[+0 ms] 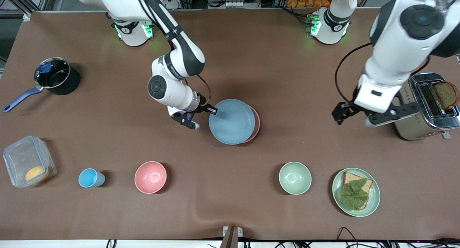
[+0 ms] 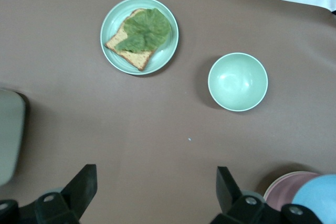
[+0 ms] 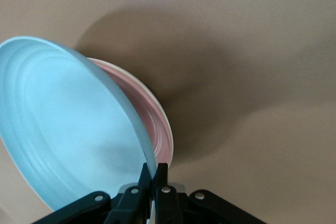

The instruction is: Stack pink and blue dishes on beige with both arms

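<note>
A: The blue plate (image 1: 231, 121) is held tilted by its rim in the right tool (image 3: 152, 174), whose fingers are clenched on it, over the pink plate (image 1: 255, 124). The pink one lies on the beige plate (image 3: 164, 116), of which only a pale edge shows, mid-worktop.

B: What could go wrong?

A: I'd judge the blue plate sits off-centre toward the right arm's end. Let go like that, it could land askew, slide off, or push the pink one across the beige. A thin rim pinch could also slip.

B: And the left tool (image 1: 350, 111)?

A: Waiting with fingers spread, holding nothing, beside the toaster (image 1: 427, 106), over bare worktop.

B: The surroundings?

A: A brown matte worktop (image 1: 251, 61), slightly wrinkled at its near edge. Nearer the front camera: a green bowl (image 1: 295, 178), a green plate with bread and lettuce (image 1: 355, 192), a pink bowl (image 1: 150, 177), a blue cup (image 1: 90, 178), a clear container (image 1: 27, 161). A saucepan (image 1: 54, 77) stands toward the right arm's end. Frames and cables ring the worktop.
</note>
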Controlling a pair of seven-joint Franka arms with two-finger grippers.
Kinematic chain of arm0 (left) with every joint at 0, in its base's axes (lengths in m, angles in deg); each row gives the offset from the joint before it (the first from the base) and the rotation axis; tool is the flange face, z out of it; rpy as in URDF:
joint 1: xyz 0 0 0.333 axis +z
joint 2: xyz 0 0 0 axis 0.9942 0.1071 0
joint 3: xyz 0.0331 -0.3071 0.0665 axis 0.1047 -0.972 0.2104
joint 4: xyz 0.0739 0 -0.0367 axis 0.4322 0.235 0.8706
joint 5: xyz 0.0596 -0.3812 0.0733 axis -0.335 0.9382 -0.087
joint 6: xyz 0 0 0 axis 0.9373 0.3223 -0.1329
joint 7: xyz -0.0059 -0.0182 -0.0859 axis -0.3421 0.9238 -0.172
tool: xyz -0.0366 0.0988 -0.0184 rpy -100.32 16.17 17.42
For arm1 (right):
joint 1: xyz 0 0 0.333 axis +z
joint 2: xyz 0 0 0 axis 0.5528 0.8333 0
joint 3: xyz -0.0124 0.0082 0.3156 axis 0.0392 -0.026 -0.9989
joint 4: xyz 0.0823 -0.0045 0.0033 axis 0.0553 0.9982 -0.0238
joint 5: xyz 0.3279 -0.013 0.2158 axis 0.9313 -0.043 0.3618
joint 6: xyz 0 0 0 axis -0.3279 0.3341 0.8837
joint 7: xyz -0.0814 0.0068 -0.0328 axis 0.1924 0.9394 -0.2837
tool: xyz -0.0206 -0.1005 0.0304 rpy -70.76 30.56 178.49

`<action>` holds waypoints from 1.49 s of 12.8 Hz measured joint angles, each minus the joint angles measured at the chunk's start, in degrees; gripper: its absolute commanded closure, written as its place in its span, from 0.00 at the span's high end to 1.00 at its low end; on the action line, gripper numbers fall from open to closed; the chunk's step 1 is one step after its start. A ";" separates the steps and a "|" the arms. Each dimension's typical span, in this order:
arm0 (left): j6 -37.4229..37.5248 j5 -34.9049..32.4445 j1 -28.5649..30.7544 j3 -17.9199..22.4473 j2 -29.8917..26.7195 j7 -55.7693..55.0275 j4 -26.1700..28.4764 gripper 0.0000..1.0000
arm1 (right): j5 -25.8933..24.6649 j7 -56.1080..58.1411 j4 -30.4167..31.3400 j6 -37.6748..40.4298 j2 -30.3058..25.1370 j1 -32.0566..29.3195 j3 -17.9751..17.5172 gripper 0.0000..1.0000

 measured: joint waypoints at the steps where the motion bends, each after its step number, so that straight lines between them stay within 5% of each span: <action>1: 0.14 2.87 -1.08 3.50 -1.05 3.00 -0.16 1.00 | 0.00 -0.11 0.00 -1.40 0.84 0.49 0.00 0.00; 4: 2.48 5.71 -8.28 16.16 -3.75 11.46 -0.47 1.00 | 0.00 -0.37 -0.04 -3.42 2.35 1.08 0.00 0.00; 6: 4.01 5.88 -10.48 20.47 -5.04 14.71 -0.53 1.00 | 0.00 -0.51 -0.10 -3.49 2.40 1.21 0.00 0.00; 7: 4.63 5.94 -10.38 20.96 -5.47 15.75 -0.60 1.00 | 0.00 -0.61 -0.10 -3.66 2.45 1.48 -0.01 0.28; 8: 5.16 6.21 -9.96 20.98 -5.82 16.78 -0.67 1.00 | 0.00 -0.68 -0.10 -3.83 2.56 1.82 0.00 0.90; 9: 5.95 6.73 -9.72 20.97 -6.08 17.86 -0.84 1.00 | 0.00 -0.74 -0.10 -3.91 2.69 2.07 0.00 1.00; 14: 9.27 7.34 -9.59 20.93 -6.42 19.24 -1.73 1.00 | 0.00 -0.79 -0.95 -1.61 2.00 2.17 1.44 1.00; 19: 11.15 7.35 -9.29 20.93 -6.46 19.31 -2.09 1.00 | -2.97 9.64 -1.90 18.67 -5.26 1.87 15.88 1.00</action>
